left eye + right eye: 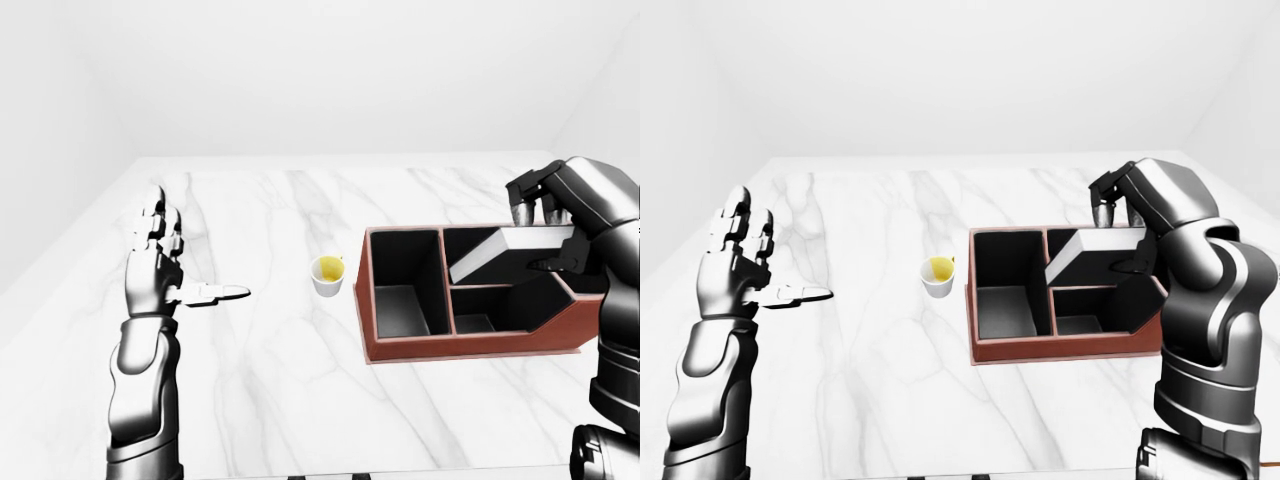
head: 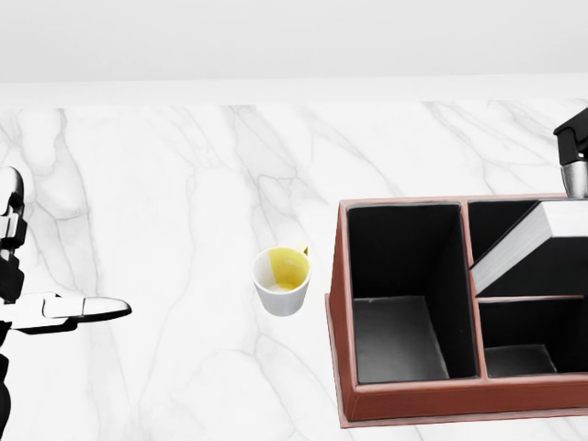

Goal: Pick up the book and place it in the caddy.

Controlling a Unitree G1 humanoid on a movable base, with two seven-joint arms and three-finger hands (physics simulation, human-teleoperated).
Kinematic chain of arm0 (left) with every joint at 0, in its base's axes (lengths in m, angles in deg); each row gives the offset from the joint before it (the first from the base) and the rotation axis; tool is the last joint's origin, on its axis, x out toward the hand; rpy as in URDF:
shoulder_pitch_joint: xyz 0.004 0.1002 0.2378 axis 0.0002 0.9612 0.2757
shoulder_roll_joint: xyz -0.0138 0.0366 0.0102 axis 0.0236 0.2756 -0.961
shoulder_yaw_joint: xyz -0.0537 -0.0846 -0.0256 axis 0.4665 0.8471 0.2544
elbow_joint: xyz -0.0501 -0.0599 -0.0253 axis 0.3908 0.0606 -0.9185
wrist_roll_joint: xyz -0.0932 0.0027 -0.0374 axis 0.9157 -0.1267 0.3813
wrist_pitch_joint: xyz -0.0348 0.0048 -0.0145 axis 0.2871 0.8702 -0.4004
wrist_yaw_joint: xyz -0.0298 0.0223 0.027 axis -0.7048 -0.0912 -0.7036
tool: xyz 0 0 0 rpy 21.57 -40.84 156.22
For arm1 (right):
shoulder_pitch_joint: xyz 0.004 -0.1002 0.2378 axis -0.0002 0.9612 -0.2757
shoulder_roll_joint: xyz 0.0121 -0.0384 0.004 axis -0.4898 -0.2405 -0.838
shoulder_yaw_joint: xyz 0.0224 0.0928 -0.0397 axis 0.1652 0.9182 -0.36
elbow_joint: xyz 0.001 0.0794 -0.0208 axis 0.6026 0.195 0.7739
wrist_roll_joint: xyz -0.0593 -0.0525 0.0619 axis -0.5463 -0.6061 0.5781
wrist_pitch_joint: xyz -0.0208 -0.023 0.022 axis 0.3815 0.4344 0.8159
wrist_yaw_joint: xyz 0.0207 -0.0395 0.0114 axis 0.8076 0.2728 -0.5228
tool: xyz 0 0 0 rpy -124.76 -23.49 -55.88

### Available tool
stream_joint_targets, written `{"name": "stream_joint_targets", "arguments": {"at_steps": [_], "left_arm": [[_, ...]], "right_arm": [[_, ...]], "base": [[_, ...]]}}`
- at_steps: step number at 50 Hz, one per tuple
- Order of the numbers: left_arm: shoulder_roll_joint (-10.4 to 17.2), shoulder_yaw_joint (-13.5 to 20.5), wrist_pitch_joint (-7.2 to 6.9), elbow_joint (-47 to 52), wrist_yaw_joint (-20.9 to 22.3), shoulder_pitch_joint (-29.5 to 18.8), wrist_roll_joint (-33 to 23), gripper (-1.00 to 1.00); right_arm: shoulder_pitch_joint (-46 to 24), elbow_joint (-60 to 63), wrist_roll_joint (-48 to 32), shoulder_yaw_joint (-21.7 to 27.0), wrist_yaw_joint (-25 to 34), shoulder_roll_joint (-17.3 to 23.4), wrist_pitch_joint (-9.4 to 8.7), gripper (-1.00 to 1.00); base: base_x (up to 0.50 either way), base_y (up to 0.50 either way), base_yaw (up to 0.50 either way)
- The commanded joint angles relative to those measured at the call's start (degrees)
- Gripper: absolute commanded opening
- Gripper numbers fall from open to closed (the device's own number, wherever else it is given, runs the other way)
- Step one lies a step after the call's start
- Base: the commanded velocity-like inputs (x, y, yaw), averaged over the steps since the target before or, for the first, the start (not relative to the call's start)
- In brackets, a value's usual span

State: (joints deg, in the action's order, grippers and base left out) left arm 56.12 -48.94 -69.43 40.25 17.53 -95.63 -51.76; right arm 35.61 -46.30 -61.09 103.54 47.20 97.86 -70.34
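Table (image 1: 270, 370): white marble top, carrying everything else in the eye views.
Caddy (image 1: 1060, 350): red-brown box with black compartments, at about 3 o'clock from the cup; one long compartment on its left, smaller ones to the right.
Right hand (image 1: 1118, 232): at the caddy's upper right, about 1 o'clock from its middle; fingers (image 1: 1103, 212) curled over the book's top and a lower digit under it, clamped on the book.
Left hand (image 1: 165, 262): raised above the table at 9 o'clock from the cup, well apart from it; fingers spread wide, thumb pointing toward the cup, holding nothing.
Book (image 1: 505, 252): white and tilted, page edge sloping down to the left, held over the caddy's upper right compartment; whether it touches the divider cannot be told.
Cup (image 2: 283, 279): small, white, yellow inside, upright on the table just left of the caddy.
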Motion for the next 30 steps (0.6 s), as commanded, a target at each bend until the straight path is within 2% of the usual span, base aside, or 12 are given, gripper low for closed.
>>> {"name": "stream_joint_targets", "arguments": {"at_steps": [1, 10, 30], "left_arm": [[-0.1, -0.2, 0.0, -0.3, 0.0, 0.1, -0.1, 1.0], [-0.2, -0.2, 0.0, -0.3, 0.0, 0.2, -0.2, 1.0], [-0.1, -0.4, 0.0, -0.8, 0.0, -0.1, -0.4, 1.0]], "right_arm": [[-0.7, -1.1, -1.9, 0.2, -1.0, 0.0, 0.01, -1.0], [-2.0, -4.8, -1.4, -0.9, -1.7, -0.6, 0.01, -1.0], [-2.3, -9.2, -3.5, -0.5, -2.0, 1.8, 0.01, -1.0]], "base": [[0.0, 0.0, 0.0], [0.0, 0.0, 0.0], [0.0, 0.0, 0.0]]}}
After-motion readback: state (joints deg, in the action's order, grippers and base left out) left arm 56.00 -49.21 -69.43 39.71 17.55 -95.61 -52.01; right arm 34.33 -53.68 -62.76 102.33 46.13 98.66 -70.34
